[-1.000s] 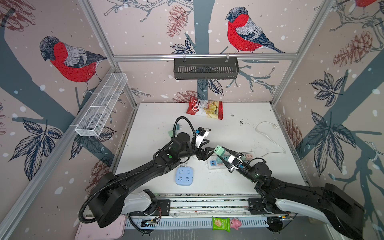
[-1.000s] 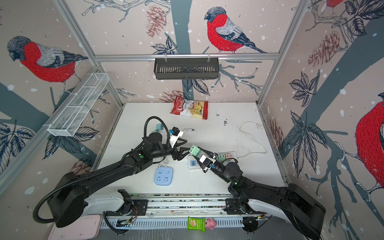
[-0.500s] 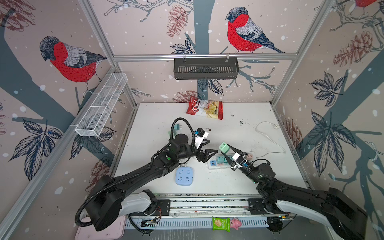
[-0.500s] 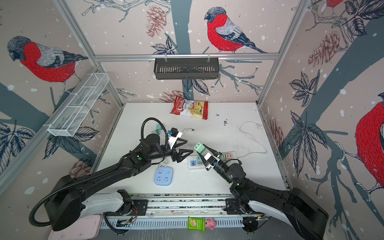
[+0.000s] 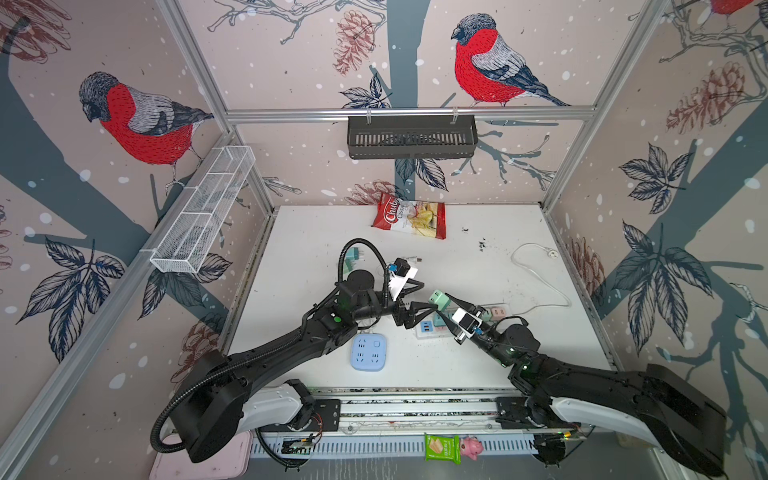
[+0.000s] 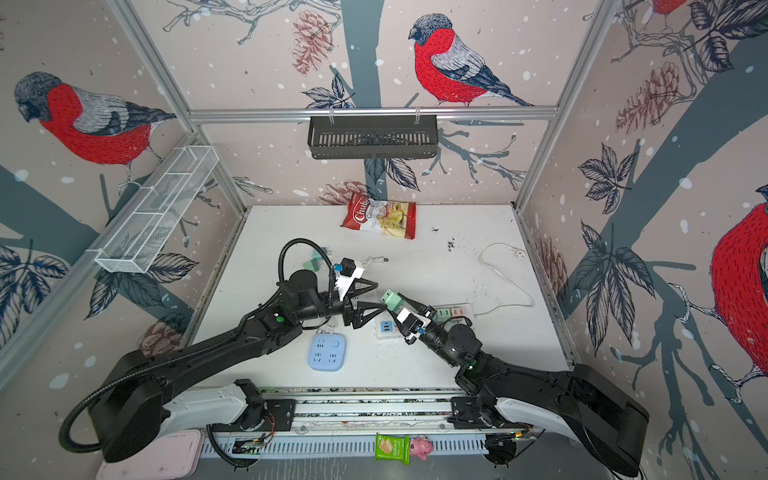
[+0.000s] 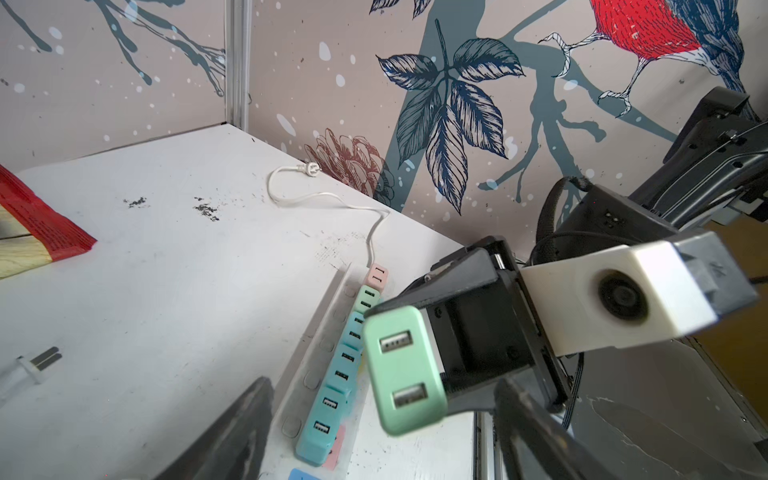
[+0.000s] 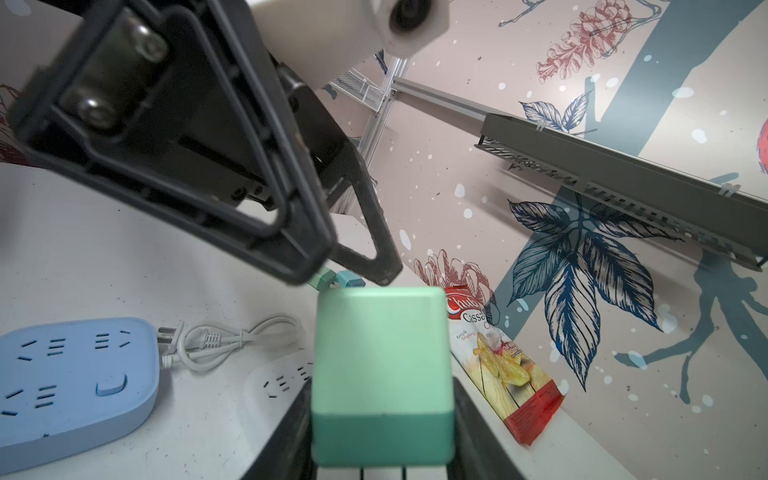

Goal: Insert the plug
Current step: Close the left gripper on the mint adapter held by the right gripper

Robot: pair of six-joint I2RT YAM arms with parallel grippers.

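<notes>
my right gripper (image 5: 445,306) pinches the boxy mint-green plastic plug (image 5: 439,299) aloft, probably for my spread-open left gripper (image 5: 429,296) to take

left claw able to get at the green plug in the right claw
Probably yes: the open left claw is right beside the green plug, nothing between them; the right claw holds its other end.

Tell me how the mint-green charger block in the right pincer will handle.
The charger block is probably rigid: its boxy shell shows no dent in the right pincer. Its smooth, rounded skin could slip or pivot. Flat faces suggest it won't roll if set down.
</notes>
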